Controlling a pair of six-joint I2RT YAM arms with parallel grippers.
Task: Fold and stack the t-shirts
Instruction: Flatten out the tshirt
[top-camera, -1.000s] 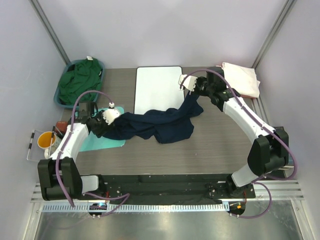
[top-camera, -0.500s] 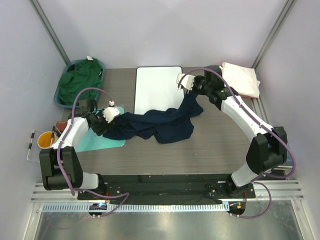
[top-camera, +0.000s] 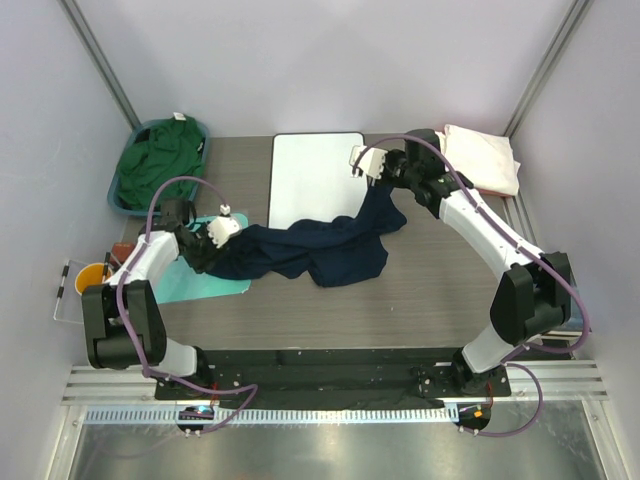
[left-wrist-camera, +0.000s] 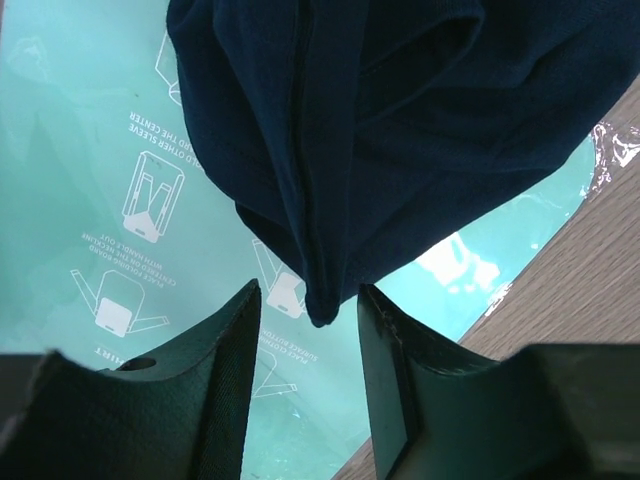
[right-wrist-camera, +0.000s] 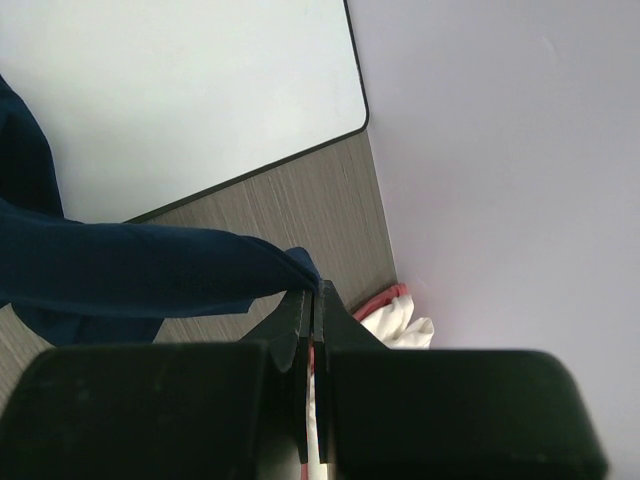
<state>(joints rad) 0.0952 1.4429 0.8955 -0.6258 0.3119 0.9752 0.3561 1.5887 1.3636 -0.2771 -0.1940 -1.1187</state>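
Observation:
A navy t-shirt (top-camera: 300, 250) is stretched across the table between both grippers. My right gripper (right-wrist-camera: 315, 288) is shut on one end of it, lifted beside the white board (top-camera: 318, 175). In the left wrist view, the shirt's other end (left-wrist-camera: 330, 180) hangs over the teal mat (left-wrist-camera: 90, 200). Its tip dangles between the spread fingers (left-wrist-camera: 235, 340) of my left gripper (left-wrist-camera: 308, 300), which is open. A green t-shirt (top-camera: 160, 158) lies in the blue basket (top-camera: 120, 200). A cream-white t-shirt (top-camera: 485, 160) lies at the back right, with a salmon-pink t-shirt edge (right-wrist-camera: 385, 298) under it.
An orange cup (top-camera: 92, 280) and a clear tray (top-camera: 65, 295) sit at the left edge beside the teal mat (top-camera: 210, 280). Slanted frame posts stand at both back corners. Grey walls close in the table on three sides.
My right gripper has drifted slightly left and toward the back with the shirt's end. The left arm's elbow has shifted a little toward the back, and the left jaws have narrowed slightly.

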